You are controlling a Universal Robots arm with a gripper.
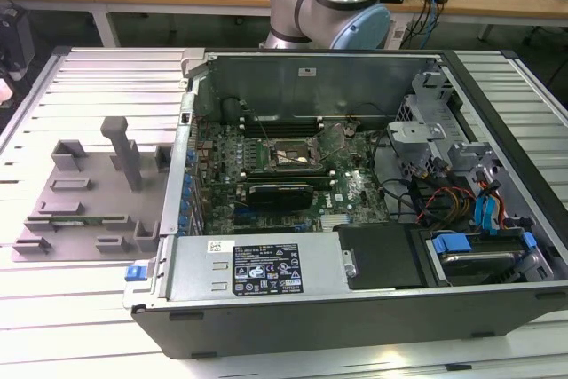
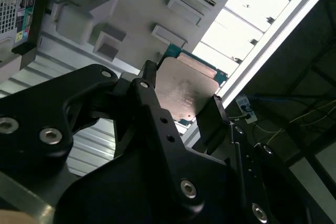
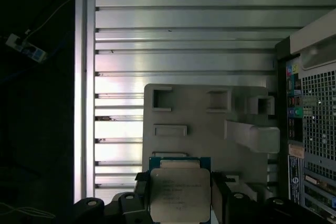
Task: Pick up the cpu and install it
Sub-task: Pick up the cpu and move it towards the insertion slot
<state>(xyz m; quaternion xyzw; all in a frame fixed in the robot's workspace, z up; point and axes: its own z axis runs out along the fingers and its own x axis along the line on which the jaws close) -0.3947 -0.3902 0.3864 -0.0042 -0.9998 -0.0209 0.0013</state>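
Observation:
The cpu [image 3: 180,195] is a flat square chip with a silvery top and a thin green rim. It sits clamped between the two black fingers of my gripper [image 3: 180,182], which is shut on it. In the second wrist view, the cpu [image 2: 186,90] shows between the same fingers [image 2: 149,77]. It hangs in the air over the grey plastic holder block [image 3: 205,124], well above it. The dark metal-framed socket [image 1: 288,155] lies on the green board inside the open computer case [image 1: 355,308].
The holder block [image 1: 89,193] rests on the ribbed metal table [image 1: 98,299] at the exterior view's left, beside the case wall. The arm's base [image 1: 328,6] stands behind the case. Cables and drive bays [image 1: 470,210] crowd the case at the exterior view's right.

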